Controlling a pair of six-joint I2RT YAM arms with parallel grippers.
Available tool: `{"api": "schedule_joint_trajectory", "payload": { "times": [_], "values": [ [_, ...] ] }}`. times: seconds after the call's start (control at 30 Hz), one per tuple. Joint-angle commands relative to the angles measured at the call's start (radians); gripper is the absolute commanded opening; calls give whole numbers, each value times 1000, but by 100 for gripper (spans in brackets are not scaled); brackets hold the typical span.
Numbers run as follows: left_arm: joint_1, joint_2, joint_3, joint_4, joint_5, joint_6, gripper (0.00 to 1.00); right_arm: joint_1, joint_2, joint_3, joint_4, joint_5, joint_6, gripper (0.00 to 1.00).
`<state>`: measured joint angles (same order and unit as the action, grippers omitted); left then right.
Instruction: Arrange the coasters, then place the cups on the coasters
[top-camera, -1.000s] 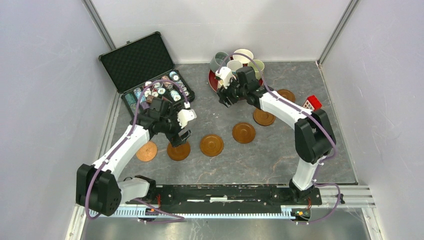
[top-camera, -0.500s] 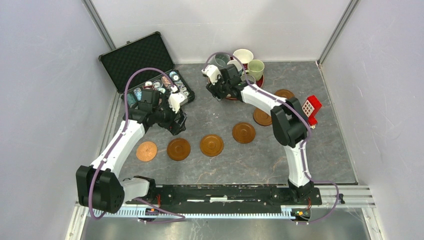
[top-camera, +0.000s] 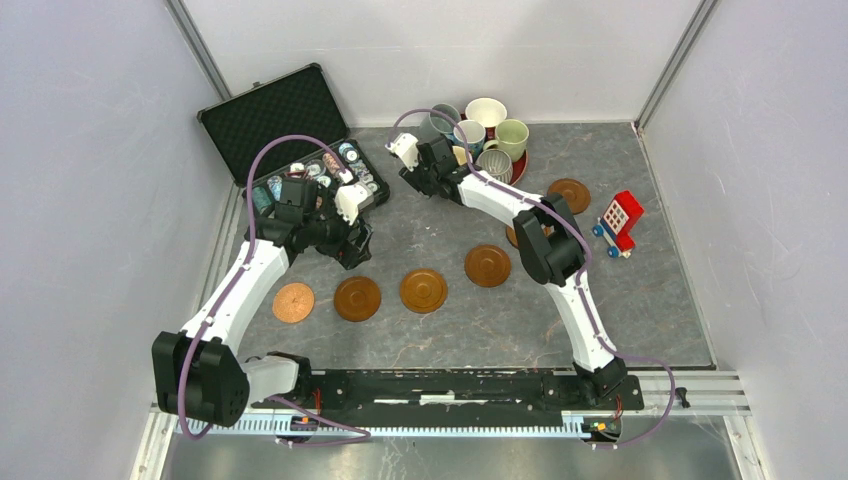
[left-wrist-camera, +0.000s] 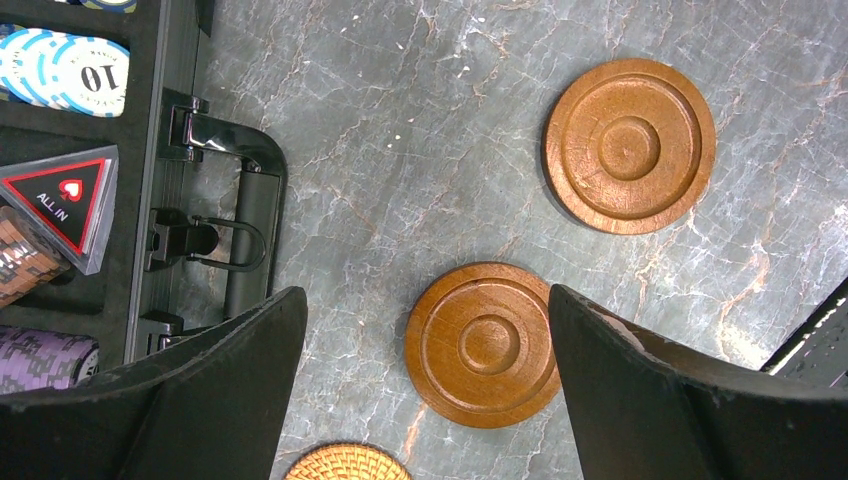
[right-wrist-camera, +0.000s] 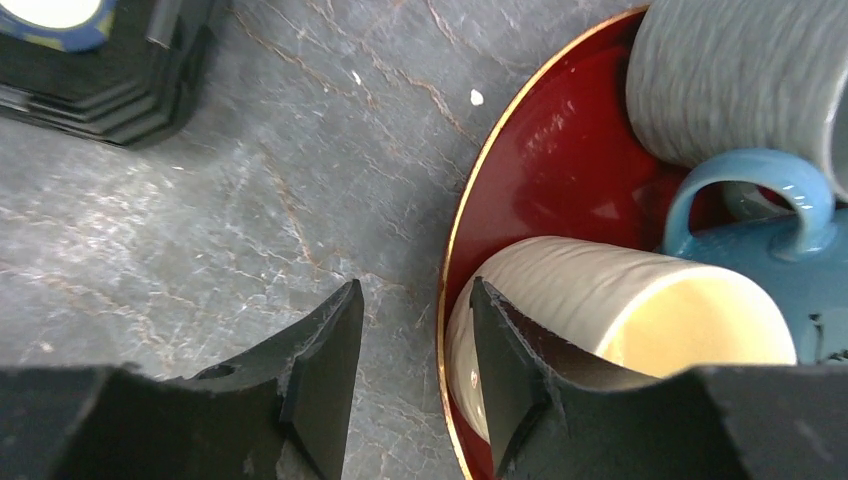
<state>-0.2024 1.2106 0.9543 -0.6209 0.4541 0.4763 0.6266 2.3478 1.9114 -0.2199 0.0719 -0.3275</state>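
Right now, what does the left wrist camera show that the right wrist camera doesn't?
Only left wrist: two round brown wooden coasters and a paler disc at the bottom edge. Only right wrist: a glossy red round tray holding a cream ribbed mug, a light blue mug and a grey ribbed mug. Both: the grey marbled tabletop and the black poker-chip case.

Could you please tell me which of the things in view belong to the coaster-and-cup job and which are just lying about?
Belong to the job:
- the wooden coasters, lying singly
- the cups, clustered on the red tray

Just lying about:
- the red tray itself
- the open poker chip case
- the red toy truck
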Motion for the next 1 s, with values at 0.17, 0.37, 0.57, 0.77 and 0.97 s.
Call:
{"api": "schedule_joint_trajectory", "payload": {
  "times": [0.17, 0.37, 0.57, 0.77, 0.97],
  "values": [
    [4, -34, -19, 41, 8, -22, 96, -1, 80, 58, 64, 95, -49, 45],
    [4, -44, -23, 44, 8, -18, 96, -1, 109, 57, 49, 77, -49, 36],
    [4, -55, -26, 52, -2, -8, 96, -1, 117, 47, 15, -6, -19, 13],
    [4, -55, -26, 53, -11, -6, 96, 13, 84, -21, 6, -97, 11, 0],
    [14, -55, -28, 66, 17, -42, 96, 76, 0, -149, 36, -108, -8, 0]
  ]
}}
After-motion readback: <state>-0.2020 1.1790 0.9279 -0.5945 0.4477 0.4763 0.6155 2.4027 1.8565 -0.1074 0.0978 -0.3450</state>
